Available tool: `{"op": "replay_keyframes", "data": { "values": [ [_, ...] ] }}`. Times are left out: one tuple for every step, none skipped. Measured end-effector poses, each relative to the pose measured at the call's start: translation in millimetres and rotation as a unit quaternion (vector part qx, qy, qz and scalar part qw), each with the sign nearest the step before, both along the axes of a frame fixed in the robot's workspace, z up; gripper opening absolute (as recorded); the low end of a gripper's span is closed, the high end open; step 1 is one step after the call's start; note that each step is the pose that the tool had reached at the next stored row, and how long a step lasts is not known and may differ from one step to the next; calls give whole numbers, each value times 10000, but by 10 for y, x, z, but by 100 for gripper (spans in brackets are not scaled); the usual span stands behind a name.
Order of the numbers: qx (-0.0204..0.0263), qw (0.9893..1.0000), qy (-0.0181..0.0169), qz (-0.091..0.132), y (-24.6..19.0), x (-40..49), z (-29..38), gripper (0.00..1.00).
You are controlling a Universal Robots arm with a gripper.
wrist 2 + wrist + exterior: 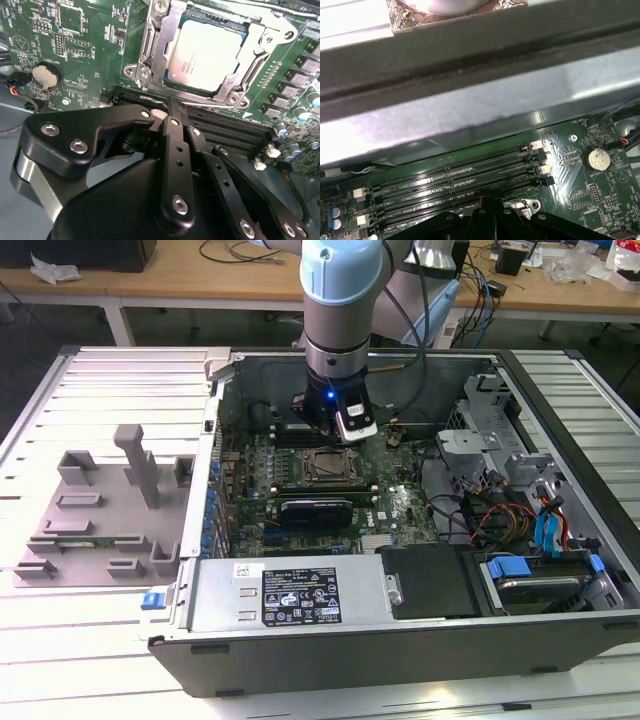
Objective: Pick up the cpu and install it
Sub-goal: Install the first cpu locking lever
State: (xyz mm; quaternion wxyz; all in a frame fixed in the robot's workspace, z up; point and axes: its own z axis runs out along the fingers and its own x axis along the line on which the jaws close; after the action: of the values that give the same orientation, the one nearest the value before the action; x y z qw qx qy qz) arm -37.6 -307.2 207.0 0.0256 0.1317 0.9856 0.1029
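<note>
Right, the cpu (207, 55) sits flat in its socket (150, 60) on the green motherboard (85, 45). It is a square chip with a smooth silver-grey metal lid and a thin dark green rim. A bright steel frame with screw heads at its corners hugs the edges. Just beside the socket run long black memory slots (225, 125), ribbed and parallel, and further off a round shiny coin battery (44, 75) catches the light. The gripper (172, 107) hovers over those slots near the socket's edge. Its matte black fingers are pressed together to one narrow tip, with nothing between them. Out in the exterior view, a grey moulded holder (100, 510) with upright blocks lies outside the open metal computer case (400, 640), on the exterior view's left.
</note>
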Motion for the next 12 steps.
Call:
{"op": "replay_keyframes", "data": {
  "values": [
    [17, 10000, 0, 0, 8, 0, 1, 11],
    [28, 10000, 0, 0, 18, 0, 1, 11],
    [34, 10000, 1, 0, 27, 0, 2, 11],
    [39, 10000, 0, 0, 32, 0, 1, 11],
    [42, 10000, 0, 0, 36, 0, 1, 11],
    [42, 10000, 0, 1, 38, -1, 2, 11],
    [43, 10000, 0, 0, 39, -2, 1, 11],
    [44, 10000, -1, -2, 40, -5, -7, 11],
    [43, 10000, 0, -2, 39, -6, -15, 11],
    [43, 10000, 0, -3, 39, -6, -25, 11],
    [42, 10000, 0, -5, 38, -7, -37, 11],
    [42, 10000, 1, -7, 35, -8, -47, 11]
  ]
}}
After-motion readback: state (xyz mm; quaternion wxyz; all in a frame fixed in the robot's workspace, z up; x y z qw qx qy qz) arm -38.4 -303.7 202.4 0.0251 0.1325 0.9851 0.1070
